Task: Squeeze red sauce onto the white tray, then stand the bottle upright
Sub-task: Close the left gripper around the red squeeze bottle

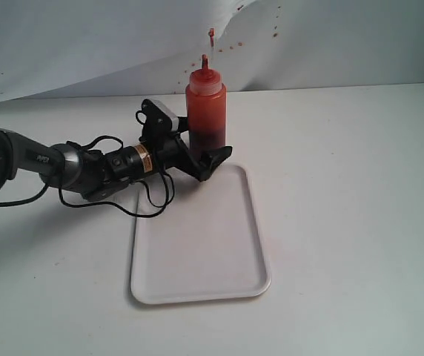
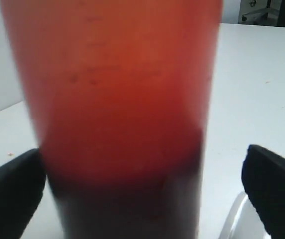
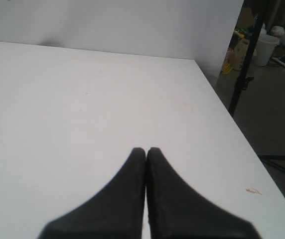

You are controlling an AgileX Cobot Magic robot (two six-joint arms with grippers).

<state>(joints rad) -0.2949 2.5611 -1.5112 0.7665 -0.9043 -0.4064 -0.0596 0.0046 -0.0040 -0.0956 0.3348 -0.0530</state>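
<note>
Squarely upright, translucent red bottle (image 1: 205, 104), dark sauce (image 1: 207, 138) low, left fingers (image 2: 269, 194) spread around it, right fingers (image 3: 175, 199) clenched.

White table (image 1: 345, 222); creased white backdrop sheet (image 1: 86, 44), reddish specks (image 1: 275, 31); beyond table edge grey floor (image 3: 277, 124), black stand pole (image 3: 242, 74), white bucket (image 3: 266, 47).

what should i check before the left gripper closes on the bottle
1. Bottle standing upright on the table, at the tray's far edge: ok
2. Left gripper open, one finger on each side of the bottle: ok
3. Grip height low on the body, at the dark sauce level: ok
4. Nozzle uncapped: cannot tell, too small
5. White tray bare, no sauce seen on it: ok
6. Right gripper shut, over bare table with nothing near it: ok
</note>
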